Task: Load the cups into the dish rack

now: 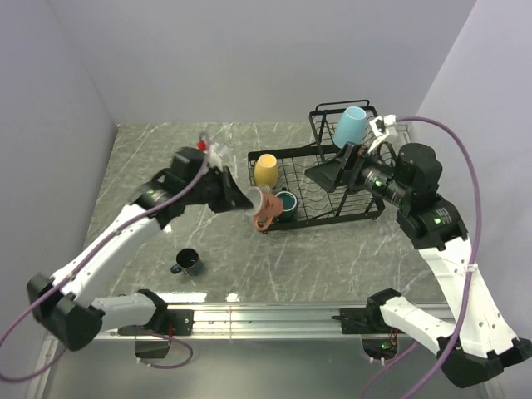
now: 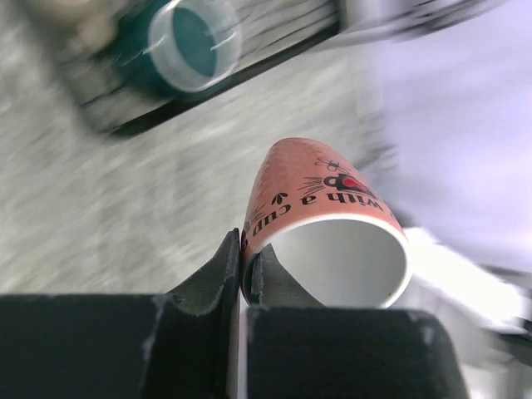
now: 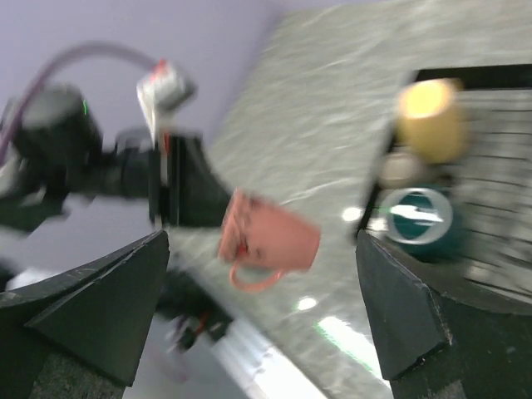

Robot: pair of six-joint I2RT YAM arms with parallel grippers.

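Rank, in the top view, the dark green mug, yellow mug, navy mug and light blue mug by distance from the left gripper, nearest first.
From the left gripper:
1. Dark green mug, just right of it, at the dish rack's near-left corner.
2. Yellow mug, farther back in the lower tray.
3. Navy mug, on the table toward the arm bases.
4. Light blue mug, in the upper basket, far right.

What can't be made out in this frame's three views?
- Small olive-tan mug: a blur in the right wrist view, hidden behind the salmon-pink mug from the top.
- Salmon-pink mug's printed wording: cut off by the left gripper's fingers in the left wrist view.
- Dish rack: blurred in both wrist views, partly covered by the right gripper from the top.
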